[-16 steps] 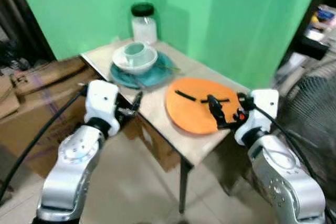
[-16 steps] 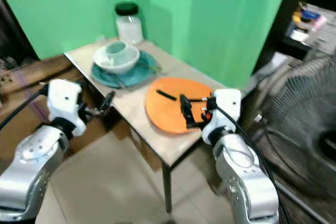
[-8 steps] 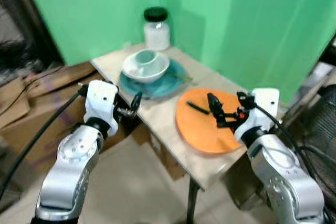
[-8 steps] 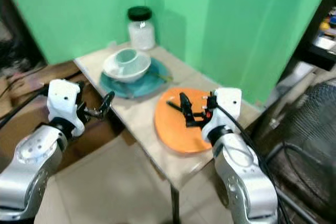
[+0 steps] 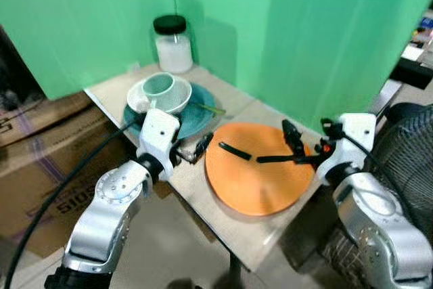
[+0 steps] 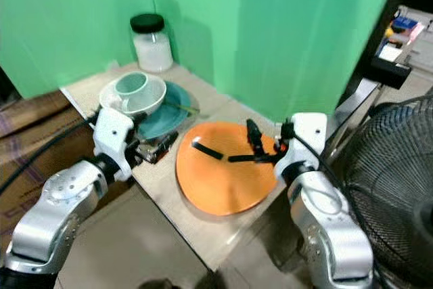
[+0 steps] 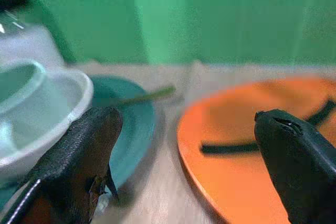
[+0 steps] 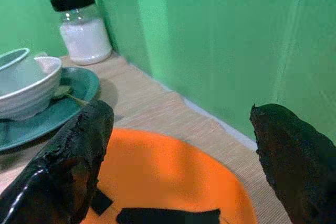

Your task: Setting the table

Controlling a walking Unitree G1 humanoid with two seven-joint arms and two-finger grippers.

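Since a second ago my left gripper (image 5: 200, 148) has come in from off the near edge and now sits over the tabletop (image 5: 257, 106), between the teal plate (image 5: 201, 109) and the orange plate (image 5: 254, 177). My head camera shifted too, so the whole scene sits differently in frame. The plates themselves look unmoved.

Left gripper: fingers apart, nothing between them. In its wrist view, one finger (image 7: 79, 156) is on the teal plate's side and the other on the orange plate's side.

Right gripper (image 5: 291, 143): fingers spread wide, holding nothing, poised over the far right part of the orange plate. One finger (image 5: 292, 137) points up and away.

Orange plate: near corner of the tabletop, between my two arms. A short black strip (image 5: 234, 151) lies on it toward the left side, with a second black strip beside it.

Teal plate: farther back and to the left, carrying a white bowl (image 5: 176, 103) with a pale green cup (image 5: 158, 88) inside. A thin greenish utensil (image 5: 212, 109) rests on its right rim.

Glass jar (image 5: 173, 45) with black lid: at the back corner against the green wall (image 5: 304, 25).

Cardboard box (image 5: 47, 160) sits on the floor to the left, a fan grille (image 6: 399, 167) to the right.
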